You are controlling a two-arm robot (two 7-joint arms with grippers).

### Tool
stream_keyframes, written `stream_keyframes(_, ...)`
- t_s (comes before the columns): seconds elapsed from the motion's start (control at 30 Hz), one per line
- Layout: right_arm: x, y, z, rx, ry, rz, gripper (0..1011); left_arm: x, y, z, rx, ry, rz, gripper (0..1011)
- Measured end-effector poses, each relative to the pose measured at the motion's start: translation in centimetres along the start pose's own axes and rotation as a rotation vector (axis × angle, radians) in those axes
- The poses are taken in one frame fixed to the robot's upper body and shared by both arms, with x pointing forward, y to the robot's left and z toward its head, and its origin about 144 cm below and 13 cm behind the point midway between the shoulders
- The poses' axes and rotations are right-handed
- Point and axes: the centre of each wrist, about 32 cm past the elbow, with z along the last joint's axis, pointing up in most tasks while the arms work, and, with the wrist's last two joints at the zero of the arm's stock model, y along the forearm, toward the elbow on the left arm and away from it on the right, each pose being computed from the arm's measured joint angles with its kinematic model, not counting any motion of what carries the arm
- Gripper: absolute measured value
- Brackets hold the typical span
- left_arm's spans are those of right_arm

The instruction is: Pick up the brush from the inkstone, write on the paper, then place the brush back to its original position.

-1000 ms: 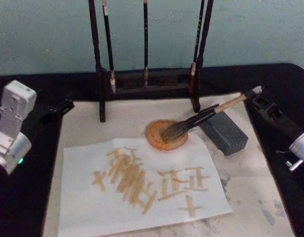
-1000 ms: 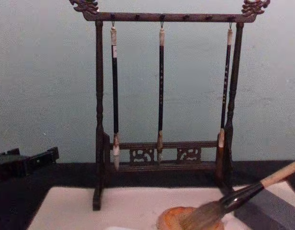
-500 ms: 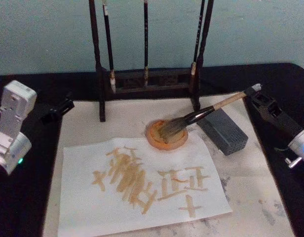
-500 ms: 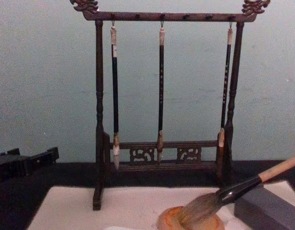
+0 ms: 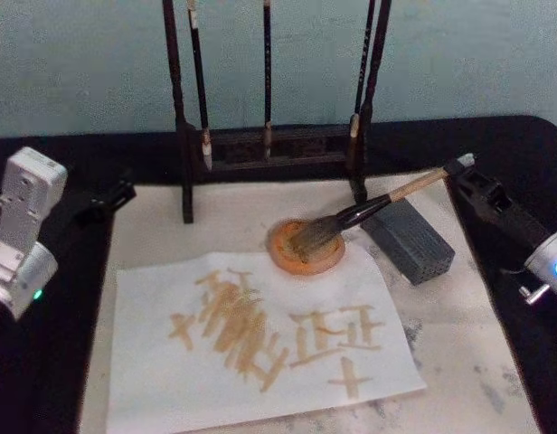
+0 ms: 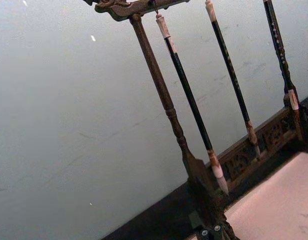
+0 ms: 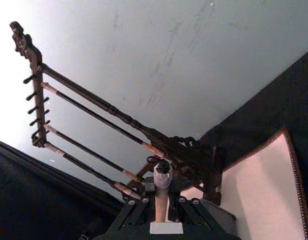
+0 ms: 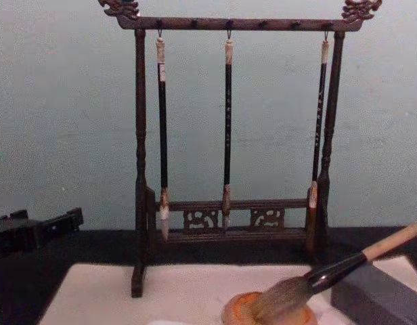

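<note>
**Brush tip rests in the dish, handle in the right gripper**

The brush (image 5: 369,208) has a thick, pale wooden handle, a glossy black collar and a bushy grey-brown head. Its head lies in the inkstone (image 5: 305,248), a small round orange-brown dish with a shallow rim, while the handle slants up toward 2 o'clock. The right gripper (image 5: 466,168), black and angular, is closed around the far end of the handle; in the right wrist view the tan shaft runs between its fingers (image 7: 136,209).

The paper (image 5: 260,339) lies flat at 6 o'clock from the dish, a wide white sheet touching its near edge. It carries tan-gold brush strokes forming blocky characters, which cannot be read. A grey rectangular block (image 5: 410,240) with a dotted end face sits under the handle, at 3 o'clock from the dish.

A dark carved wooden rack (image 8: 229,122) stands at 12 o'clock, with three slim dark brushes (image 8: 227,128) hanging from it.

The left gripper (image 5: 107,199) sits at 9 o'clock, off the mat; it is open.
</note>
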Motion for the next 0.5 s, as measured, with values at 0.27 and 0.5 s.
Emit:
stream_keyframes(0.27,0.44,0.11,-0.06,-0.006,0.002,-0.007,159,0.00,0.00,0.00,0.000,0.000,0.000,1002)
stream_keyframes(0.5,0.67,0.10,-0.18,-0.010,0.006,-0.014,160,0.00,0.00,0.00,0.000,0.000,0.000,1002)
